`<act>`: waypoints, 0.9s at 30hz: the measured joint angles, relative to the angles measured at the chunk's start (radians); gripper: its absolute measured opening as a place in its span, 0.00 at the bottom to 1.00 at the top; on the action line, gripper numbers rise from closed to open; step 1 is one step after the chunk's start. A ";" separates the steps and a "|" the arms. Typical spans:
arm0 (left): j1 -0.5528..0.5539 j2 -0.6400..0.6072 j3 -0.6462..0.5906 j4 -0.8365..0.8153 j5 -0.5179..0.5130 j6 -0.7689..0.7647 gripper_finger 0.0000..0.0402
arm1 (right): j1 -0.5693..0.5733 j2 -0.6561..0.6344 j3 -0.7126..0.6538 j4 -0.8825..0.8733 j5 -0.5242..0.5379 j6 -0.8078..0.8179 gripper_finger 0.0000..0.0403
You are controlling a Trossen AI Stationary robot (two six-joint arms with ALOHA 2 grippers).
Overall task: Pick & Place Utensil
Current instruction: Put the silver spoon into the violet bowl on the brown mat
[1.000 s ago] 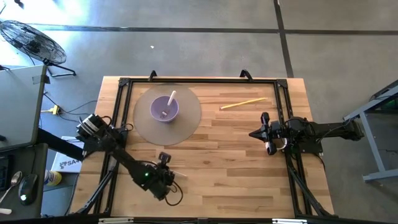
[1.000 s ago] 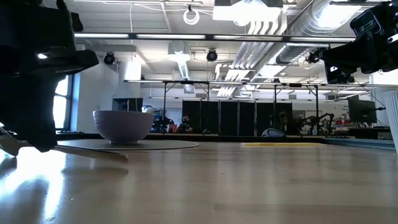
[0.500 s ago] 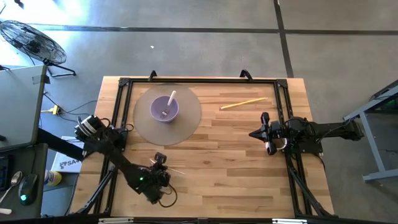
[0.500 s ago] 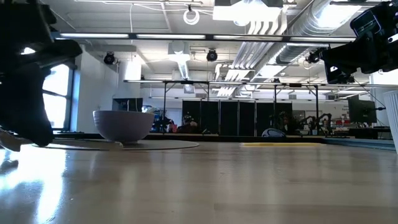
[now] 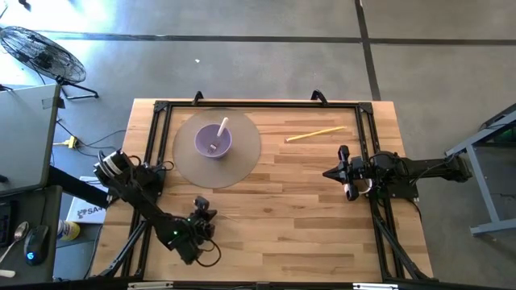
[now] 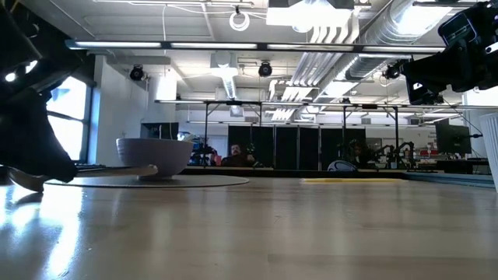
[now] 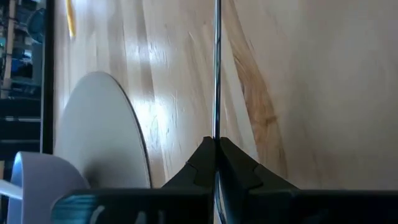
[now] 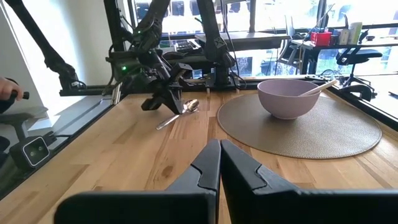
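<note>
My left gripper [image 5: 200, 211] is over the near left of the table, shut on a metal spoon [image 8: 180, 113]; the left wrist view shows the spoon edge-on as a thin line [image 7: 216, 74]. A purple bowl [image 5: 213, 142] with a pale utensil [image 5: 222, 129] leaning inside stands on a round grey mat [image 5: 246, 157] at the far left. My right gripper [image 5: 326, 173] waits shut above the table's right side, touching nothing. My left gripper pinches the spoon's handle [image 7: 216, 127] between its two fingers, coming down at a slant from above. The handle runs on past the fingertips, its free end [image 6: 148, 169] raised off the table. The bowl end [image 6: 22, 180] is low, touching the wood or not I cannot tell.
A thin yellow stick [image 5: 316, 134] lies on the wood at the far right of centre. A black frame [image 5: 258, 105] borders the table. Bare wood spans the middle and near side. A person's hand [image 8: 9, 87] shows in the room beyond the table.
My left gripper has moved slightly toward the table's far edge, carrying the spoon. The spoon has tipped: its handle end, which sloped down to the table, now rides level above it.
</note>
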State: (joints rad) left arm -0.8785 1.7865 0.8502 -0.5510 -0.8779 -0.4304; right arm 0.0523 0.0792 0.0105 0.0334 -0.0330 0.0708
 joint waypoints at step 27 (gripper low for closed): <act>-0.189 -0.053 -0.009 0.085 -0.415 -0.020 0.00 | 0.000 0.000 0.000 0.000 0.000 0.000 0.01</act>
State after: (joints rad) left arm -1.0675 1.7333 0.8413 -0.4656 -1.2930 -0.4501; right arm 0.0522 0.0792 0.0105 0.0334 -0.0330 0.0708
